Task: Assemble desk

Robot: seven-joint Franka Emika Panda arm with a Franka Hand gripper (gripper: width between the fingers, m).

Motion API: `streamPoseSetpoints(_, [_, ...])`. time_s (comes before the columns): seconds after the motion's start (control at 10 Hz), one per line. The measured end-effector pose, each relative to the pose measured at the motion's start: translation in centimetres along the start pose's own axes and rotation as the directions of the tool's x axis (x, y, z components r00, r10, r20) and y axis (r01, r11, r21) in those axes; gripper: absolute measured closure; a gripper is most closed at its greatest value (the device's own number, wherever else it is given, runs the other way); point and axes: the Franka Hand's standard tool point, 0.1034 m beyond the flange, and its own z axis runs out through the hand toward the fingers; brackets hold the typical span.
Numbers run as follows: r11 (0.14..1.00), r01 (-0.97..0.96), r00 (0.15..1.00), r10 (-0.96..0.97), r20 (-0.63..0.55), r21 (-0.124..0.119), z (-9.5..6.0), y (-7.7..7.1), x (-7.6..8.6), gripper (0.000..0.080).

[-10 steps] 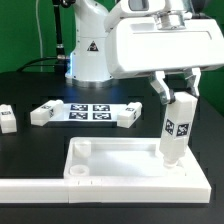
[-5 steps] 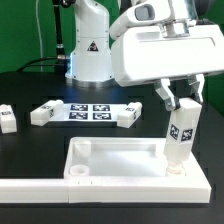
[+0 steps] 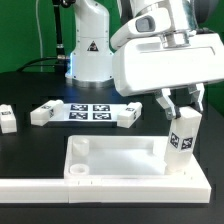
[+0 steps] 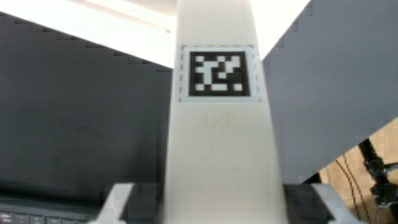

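The white rimmed desk top [image 3: 120,160] lies at the front of the black table, with a round socket at its near left corner. My gripper [image 3: 180,108] is shut on a white leg [image 3: 180,140] with a black-and-white tag. It holds the leg upright, slightly tilted, at the top's right end by its right corner. In the wrist view the leg [image 4: 219,110] fills the middle between the two fingers [image 4: 150,205]. Other legs lie behind: one [image 3: 7,118] at the exterior view's left, two [image 3: 42,113] [image 3: 127,118] at the ends of the marker board.
The marker board [image 3: 88,113] lies flat behind the desk top. A long white border bar [image 3: 60,186] runs along the table's front edge. The robot base [image 3: 88,45] stands at the back, with a green backdrop behind it.
My gripper has moved down with the leg over the top's right corner.
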Motion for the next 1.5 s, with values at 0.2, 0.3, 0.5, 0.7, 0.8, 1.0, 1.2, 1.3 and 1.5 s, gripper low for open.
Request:
streamPoseSetpoints(0.2, [1.000,0.001,1.000,-0.001,-0.008,-0.004,0.00,0.04,0.08,0.0509])
streamPoseSetpoints(0.3, [1.000,0.001,1.000,-0.001,-0.009,-0.004,-0.01,0.06,0.10,0.0509])
streamPoseSetpoints(0.5, [1.000,0.001,1.000,-0.001,-0.008,-0.004,0.02,0.05,0.05,0.0284])
streamPoseSetpoints(0.7, [1.000,0.001,1.000,-0.001,-0.008,-0.004,0.02,0.05,0.04,0.0178])
streamPoseSetpoints(0.8, [1.000,0.001,1.000,-0.001,-0.008,-0.004,0.02,0.05,0.04,0.0158])
streamPoseSetpoints(1.0, [1.000,0.001,1.000,-0.001,-0.008,-0.004,0.03,0.06,0.03,0.0151])
streamPoseSetpoints(1.2, [1.000,0.001,1.000,-0.001,-0.008,-0.004,0.03,0.06,0.03,0.0151])
streamPoseSetpoints(1.3, [1.000,0.001,1.000,-0.001,-0.007,-0.004,0.03,0.06,0.03,0.0151])
streamPoseSetpoints(1.5, [1.000,-0.012,0.998,0.011,0.055,0.023,-0.25,0.00,0.08,0.0151])
